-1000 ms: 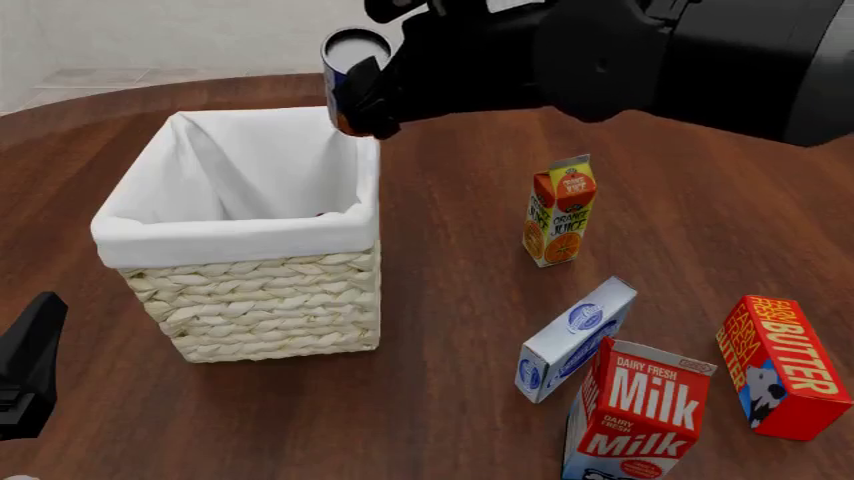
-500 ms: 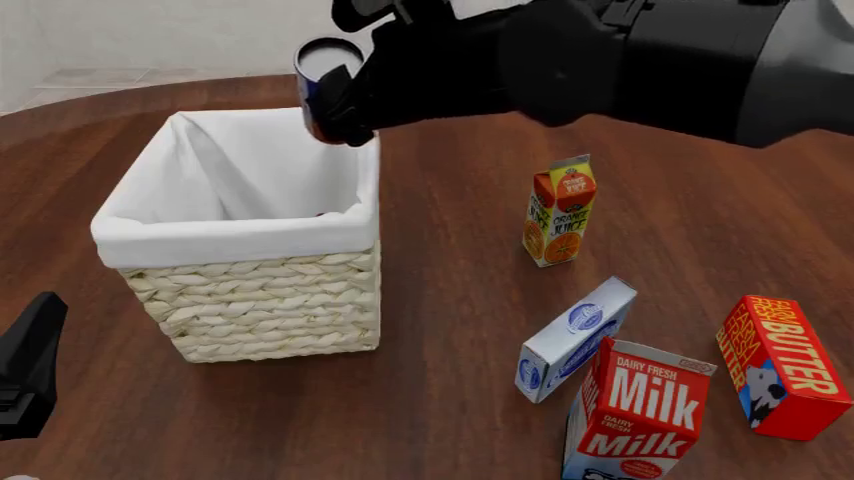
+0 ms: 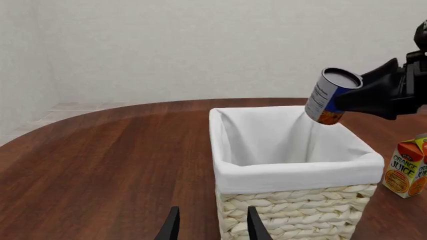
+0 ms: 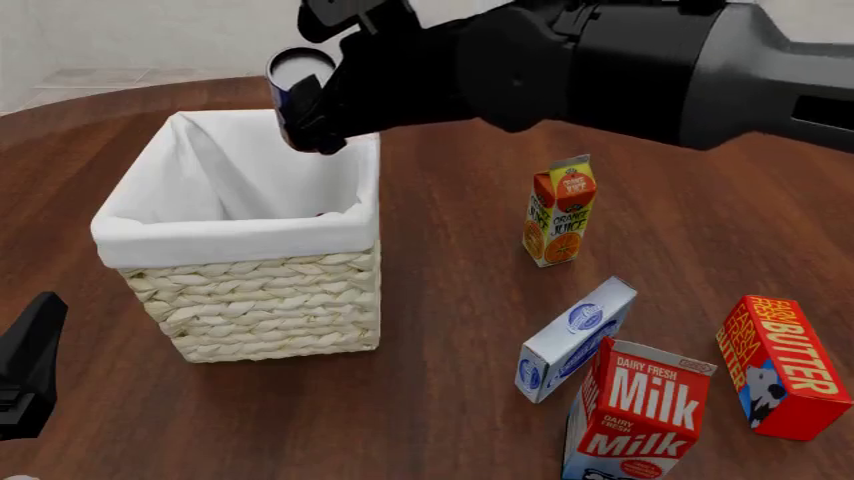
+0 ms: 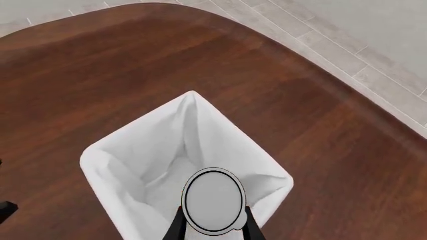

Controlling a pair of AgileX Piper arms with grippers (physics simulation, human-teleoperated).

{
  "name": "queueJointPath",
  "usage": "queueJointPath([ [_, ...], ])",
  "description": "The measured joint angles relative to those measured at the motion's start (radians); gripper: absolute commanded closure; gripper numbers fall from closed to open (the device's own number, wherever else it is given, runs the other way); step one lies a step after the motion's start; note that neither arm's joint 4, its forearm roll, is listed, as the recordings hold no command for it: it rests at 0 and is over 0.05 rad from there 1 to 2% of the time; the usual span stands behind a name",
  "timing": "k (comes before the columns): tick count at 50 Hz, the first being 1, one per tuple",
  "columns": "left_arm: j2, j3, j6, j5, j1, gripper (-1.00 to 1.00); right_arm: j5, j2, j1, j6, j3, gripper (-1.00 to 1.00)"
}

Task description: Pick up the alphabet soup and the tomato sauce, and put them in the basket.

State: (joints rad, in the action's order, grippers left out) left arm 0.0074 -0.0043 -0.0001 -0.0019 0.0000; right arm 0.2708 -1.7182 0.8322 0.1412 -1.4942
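1. Right end effector [image 4: 310, 110] is clamped on a can [image 4: 296, 85] w/ a blue and orange label; can't read the label, so can't tell if it's the soup or the sauce. In the right wrist view the two fingers [image 5: 177, 226] press on either side of the can's pale lid.
2. Can hangs tilted in the air above the far right corner of the basket [image 4: 240, 290], not touching the white lining.
3. Basket stands on the left half of the desk [image 4: 441, 330], nearer the far edge than the cartons are. Wicker walls, white cloth folded over the rim. A small dark bit shows low inside by the right wall; can't tell what it is.
4. Left end effector [image 3: 208, 227] sits low near the desk's near left corner, fingers apart w/ nothing between them, just in front of the basket's near side.
5. Right half of the desk: orange juice carton [image 4: 559, 211] upright, well apart from the basket. Toward the near right corner: a white and blue carton [image 4: 575, 339] lying tilted, touching or just beside the milk carton [image 4: 637, 412], and a red butter box [image 4: 783, 367] near the right edge.
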Motion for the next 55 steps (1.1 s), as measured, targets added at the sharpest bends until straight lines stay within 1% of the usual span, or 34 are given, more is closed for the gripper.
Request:
queueJointPath([
  [31,0.0,0.0,0.0,0.0,0.0,-1.0,0.012,-0.085,0.057,-0.009,-0.079,1.0],
  [55,0.0,0.0,0.0,0.0,0.0,-1.0,0.028,-0.143,0.079,-0.011,-0.135,1.0],
])
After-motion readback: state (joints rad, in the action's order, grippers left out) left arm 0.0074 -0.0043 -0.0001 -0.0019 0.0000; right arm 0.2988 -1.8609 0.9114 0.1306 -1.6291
